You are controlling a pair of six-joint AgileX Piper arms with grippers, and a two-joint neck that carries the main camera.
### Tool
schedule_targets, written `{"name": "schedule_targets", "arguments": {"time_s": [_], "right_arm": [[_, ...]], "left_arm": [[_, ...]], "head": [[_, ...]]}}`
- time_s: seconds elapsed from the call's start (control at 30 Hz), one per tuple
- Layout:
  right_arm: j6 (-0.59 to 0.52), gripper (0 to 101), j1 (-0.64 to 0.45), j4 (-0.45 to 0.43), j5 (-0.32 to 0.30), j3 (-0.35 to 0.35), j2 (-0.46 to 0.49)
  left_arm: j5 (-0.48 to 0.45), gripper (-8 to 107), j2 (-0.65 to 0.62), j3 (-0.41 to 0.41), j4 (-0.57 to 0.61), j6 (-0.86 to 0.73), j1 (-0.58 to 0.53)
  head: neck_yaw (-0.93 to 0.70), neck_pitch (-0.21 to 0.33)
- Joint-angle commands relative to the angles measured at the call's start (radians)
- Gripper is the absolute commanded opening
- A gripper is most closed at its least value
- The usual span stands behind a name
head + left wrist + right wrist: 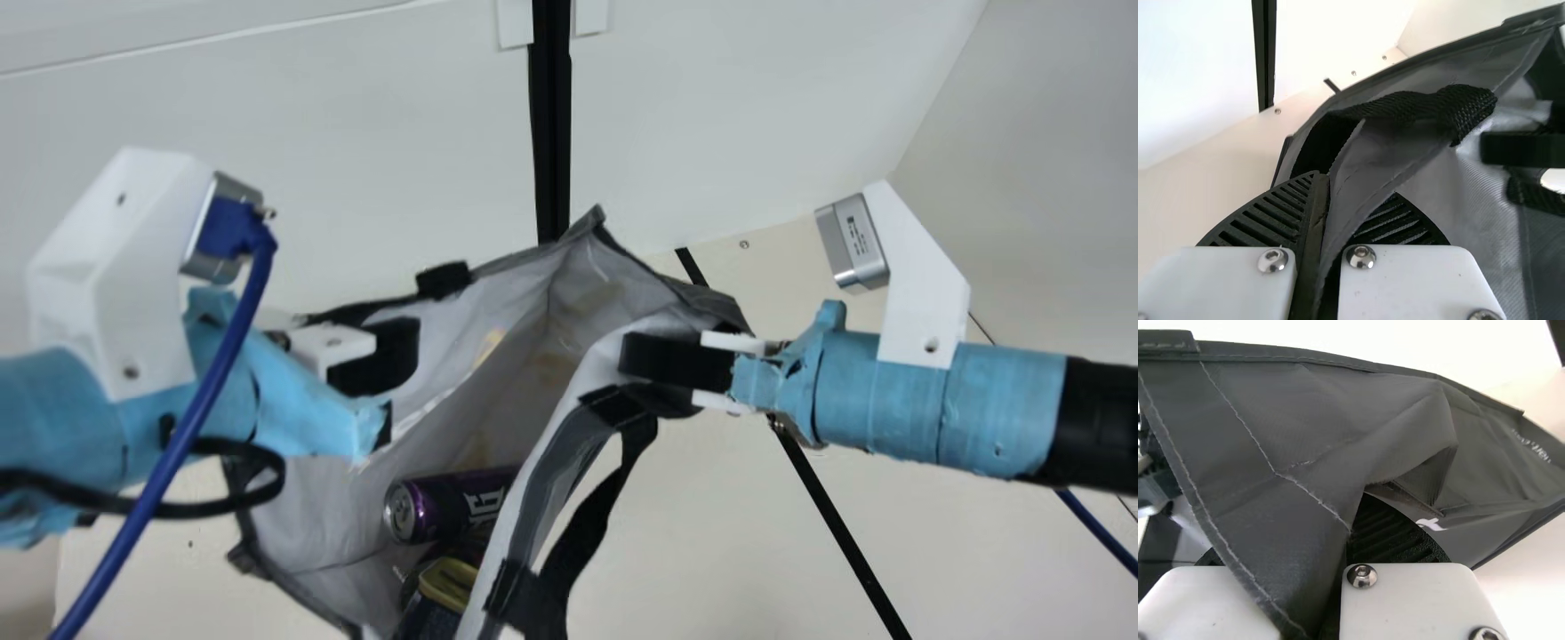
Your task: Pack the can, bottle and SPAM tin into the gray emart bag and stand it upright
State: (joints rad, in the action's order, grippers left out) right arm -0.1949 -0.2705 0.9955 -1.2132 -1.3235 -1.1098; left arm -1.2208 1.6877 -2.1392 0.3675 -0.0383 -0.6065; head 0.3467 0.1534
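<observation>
White walls | black upright strip | cream table | black slanting line

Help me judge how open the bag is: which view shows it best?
Main view: it looks into the open bag. Left wrist view shows its rim and strap; right wrist view, creased gray cloth.

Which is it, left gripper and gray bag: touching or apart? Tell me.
Touching. The left wrist view shows the left gripper with a fold of the gray bag pinched between its ribbed fingers.
</observation>
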Motion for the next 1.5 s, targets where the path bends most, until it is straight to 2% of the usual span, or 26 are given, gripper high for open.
{"name": "schedule_targets", "arguments": {"time_s": [0.0,0.3,0.67,0.9,1.13,1.27,1.47], "right_arm": [[-0.055,0,-0.009,0.013,-0.007,0.001,-0.029],[-0.209,0,-0.047,0.036,-0.007,-0.026,-0.167],[-0.321,0,-0.045,0.049,-0.007,-0.110,-0.317],[-0.340,0,-0.021,0.047,-0.007,-0.195,-0.412],[-0.333,0,0.017,-0.006,-0.007,-0.265,-0.498],[-0.327,0,0.038,-0.047,-0.004,-0.277,-0.531],[-0.319,0,0.085,-0.069,0.033,-0.253,-0.539]], "left_arm": [[0.001,-8,0.052,-0.060,0.013,-0.008,0.005],[0.001,-8,0.216,-0.202,0.051,-0.038,0.022],[0.001,-8,0.367,-0.325,0.077,-0.059,0.043],[0.001,-8,0.438,-0.386,0.073,-0.070,0.067],[0.001,-8,0.500,-0.439,0.078,-0.075,0.093],[0.001,-8,0.532,-0.468,0.085,-0.072,0.105],[0.002,-8,0.561,-0.497,0.092,-0.064,0.114]], "head": [[0.002,0.021],[0.002,0.021],[0.002,0.021],[0.002,0.021],[0.002,0.021],[0.002,0.021],[0.002,0.021]]}}
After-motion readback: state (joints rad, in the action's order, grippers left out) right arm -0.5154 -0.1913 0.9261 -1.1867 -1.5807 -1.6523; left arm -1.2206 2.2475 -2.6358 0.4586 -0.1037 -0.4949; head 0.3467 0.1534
